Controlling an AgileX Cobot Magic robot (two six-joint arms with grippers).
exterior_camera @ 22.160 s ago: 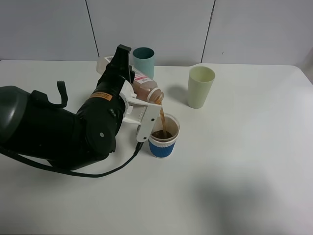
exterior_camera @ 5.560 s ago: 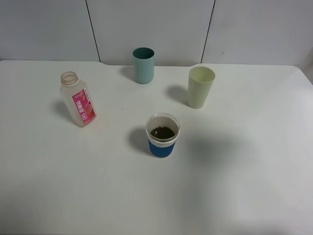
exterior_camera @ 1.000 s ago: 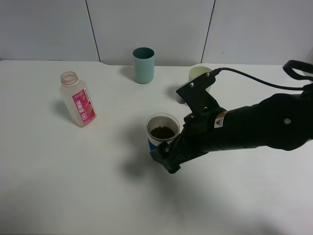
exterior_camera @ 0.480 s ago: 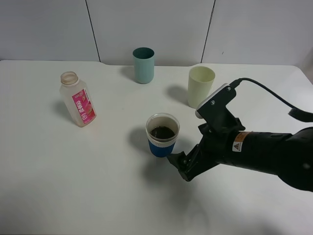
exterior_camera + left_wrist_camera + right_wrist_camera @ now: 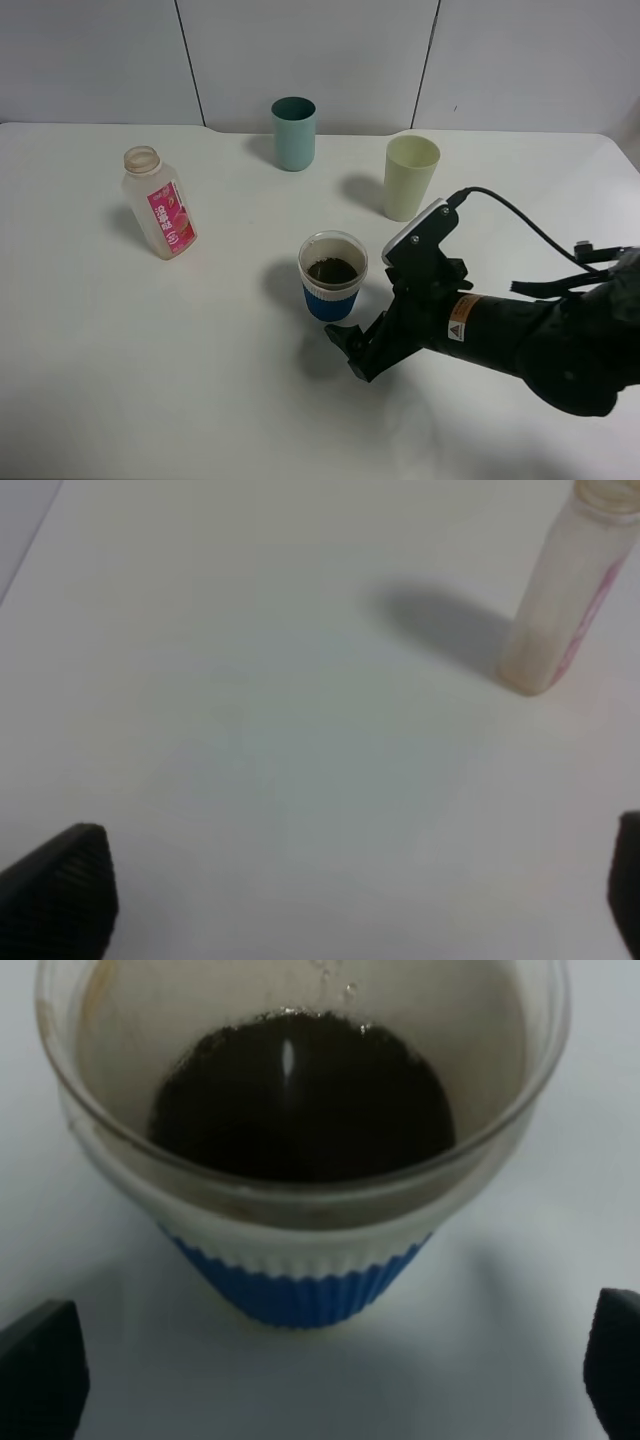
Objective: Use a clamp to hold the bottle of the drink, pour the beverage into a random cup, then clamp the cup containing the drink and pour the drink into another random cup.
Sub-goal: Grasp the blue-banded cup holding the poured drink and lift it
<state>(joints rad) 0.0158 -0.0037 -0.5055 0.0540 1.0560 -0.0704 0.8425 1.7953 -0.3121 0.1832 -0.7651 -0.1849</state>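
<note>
Cup [image 5: 333,277] upright, mouth up, axis vertical; right hand [image 5: 347,353] open beside.

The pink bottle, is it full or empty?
Empty, or nearly: the bottle looks pale, no brown inside; the brown drink sits in the blue-sleeved cup.

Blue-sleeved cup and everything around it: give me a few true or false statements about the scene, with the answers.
1. The right pincer is close to the blue-sleeved cup, which holds dark brown drink. True.
2. The right pincer is clamped on the blue-sleeved cup. False: its jaws stand open and the cup is not gripped.
3. The pink-labelled bottle stands upright with no cap. True.
4. The pink-labelled bottle is full of drink. False: it looks pale and emptied.
5. The pale green cup and the teal cup both stand upright. True.
</note>
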